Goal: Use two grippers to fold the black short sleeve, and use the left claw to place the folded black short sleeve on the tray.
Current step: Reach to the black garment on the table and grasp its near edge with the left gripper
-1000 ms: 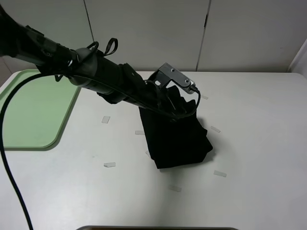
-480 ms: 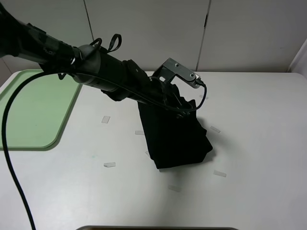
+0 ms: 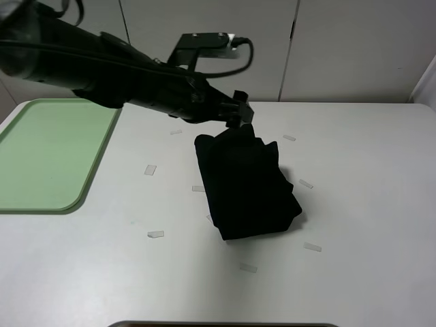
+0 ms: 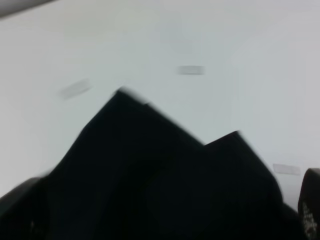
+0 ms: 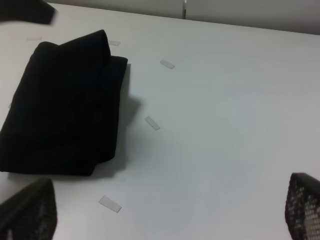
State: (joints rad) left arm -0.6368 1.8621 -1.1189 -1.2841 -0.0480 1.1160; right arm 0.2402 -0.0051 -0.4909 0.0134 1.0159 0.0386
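Note:
The black short sleeve (image 3: 246, 184) lies folded into a compact bundle at the middle of the white table; it also shows in the right wrist view (image 5: 65, 105) and, blurred, in the left wrist view (image 4: 150, 170). My left gripper (image 3: 238, 113) hovers at the bundle's far edge, its fingers (image 4: 312, 206) spread wide with the cloth below and between them, not clamped. The mint-green tray (image 3: 48, 153) sits at the table's left edge, empty. My right gripper (image 5: 167, 220) is open and empty, off to the right of the bundle, and does not show in the exterior high view.
Several small white tape strips (image 3: 156, 234) dot the table around the shirt. White cabinet doors (image 3: 204, 41) stand behind the table. The left arm (image 3: 102, 65) reaches in from the upper left, over the tray's far corner.
My left arm has lifted off the bundle and drawn back toward the far left, its wrist bracket rising. The folded shirt has stayed in place.

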